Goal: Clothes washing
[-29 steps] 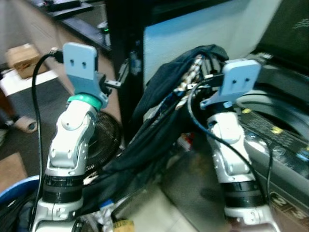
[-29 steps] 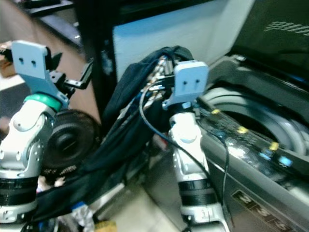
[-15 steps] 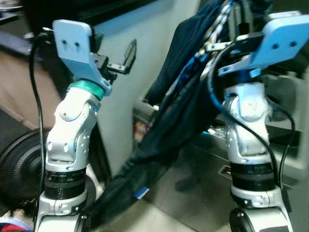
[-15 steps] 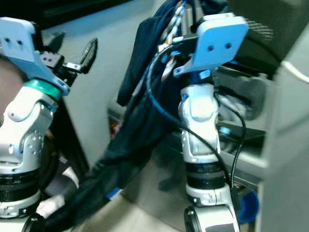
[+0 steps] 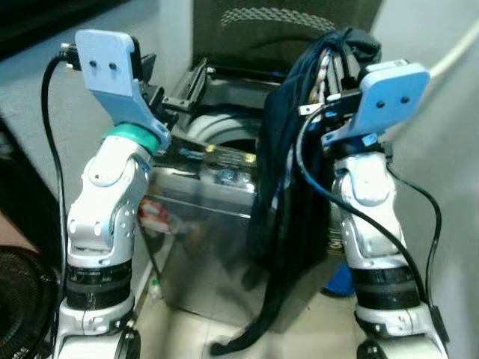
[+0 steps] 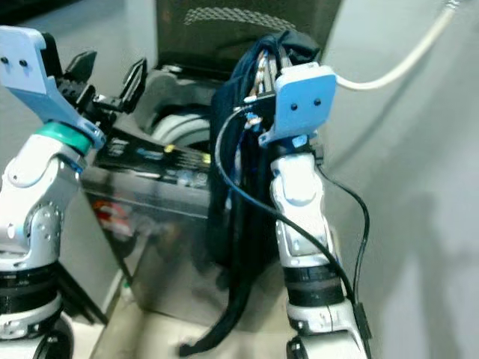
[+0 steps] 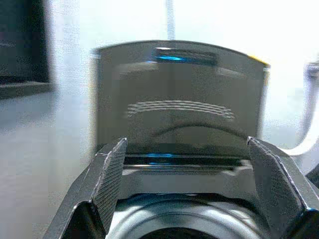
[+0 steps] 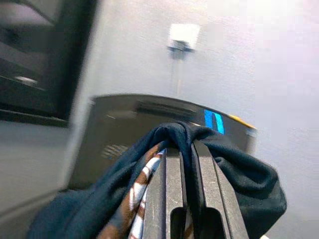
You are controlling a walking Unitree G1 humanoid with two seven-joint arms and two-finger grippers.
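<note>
Now, robot arms: two, both lifted up in front of one washing machine [image 5: 217, 194].
Right claw [image 8: 188, 164]: its two black fingers are pressed tight, pinching one bundle of dark blue clothes [image 5: 288, 172].
Clothes: they drape over the claw and hang down in front of the washer, just beside its right side, and the long end reaches the floor [image 5: 187, 336]. A brown and white striped bit [image 8: 137, 191] shows in the bundle.
Left claw [image 7: 189, 184]: spread wide, holding nothing, up in front of the washer.
Washer lid [image 7: 179, 99]: one, standing up open.
</note>
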